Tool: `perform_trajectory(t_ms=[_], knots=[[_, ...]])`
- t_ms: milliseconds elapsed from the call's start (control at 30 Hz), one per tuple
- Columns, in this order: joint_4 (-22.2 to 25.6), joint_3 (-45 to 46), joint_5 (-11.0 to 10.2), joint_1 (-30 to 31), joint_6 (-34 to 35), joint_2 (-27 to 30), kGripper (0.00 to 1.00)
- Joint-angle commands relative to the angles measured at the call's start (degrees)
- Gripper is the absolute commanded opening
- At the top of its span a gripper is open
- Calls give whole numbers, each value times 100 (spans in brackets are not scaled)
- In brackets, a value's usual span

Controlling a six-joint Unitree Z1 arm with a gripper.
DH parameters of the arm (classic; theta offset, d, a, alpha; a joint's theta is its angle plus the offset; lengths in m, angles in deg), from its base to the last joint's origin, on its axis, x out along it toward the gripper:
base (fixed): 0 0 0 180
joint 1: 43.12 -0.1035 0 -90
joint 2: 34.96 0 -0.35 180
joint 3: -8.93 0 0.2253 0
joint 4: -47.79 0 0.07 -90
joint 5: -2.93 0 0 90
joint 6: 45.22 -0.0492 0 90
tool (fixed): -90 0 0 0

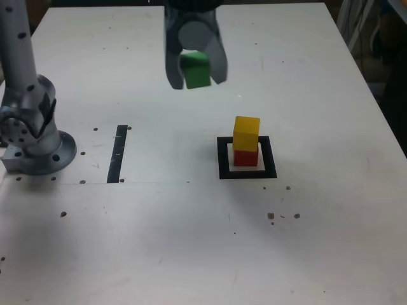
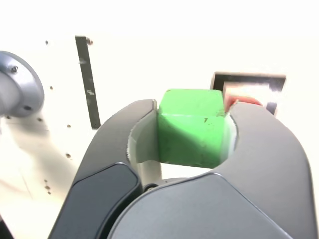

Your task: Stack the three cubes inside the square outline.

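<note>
You have the yellow block [image 1: 247, 131] on the red block [image 1: 245, 157] inside the square outline [image 1: 247, 173], while your gripper [image 1: 195, 71] pinches the green block [image 1: 195, 70], not yet stacked.

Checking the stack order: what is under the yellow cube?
The red cube sits under the yellow cube, inside the square outline. The red cube's top face is covered.

Green cube [image 1: 196, 70]; yellow cube [image 1: 246, 133]; red cube [image 1: 245, 157]; black square outline [image 1: 222, 160]; white table [image 1: 191, 241].
</note>
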Motion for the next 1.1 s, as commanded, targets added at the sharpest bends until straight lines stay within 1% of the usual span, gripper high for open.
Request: perform_trajectory(t_ms=[0,233,433,733,867,1067], knots=[[25,-147,40,297,97,-159,17],[217,-794,95,677,239,-635,17],[283,-1188,135,752,205,-983,17],[247,-1208,110,640,69,-1318,17],[221,-1117,62,510,-33,-1351,18],[188,-1151,70,490,-91,-1386,18]])
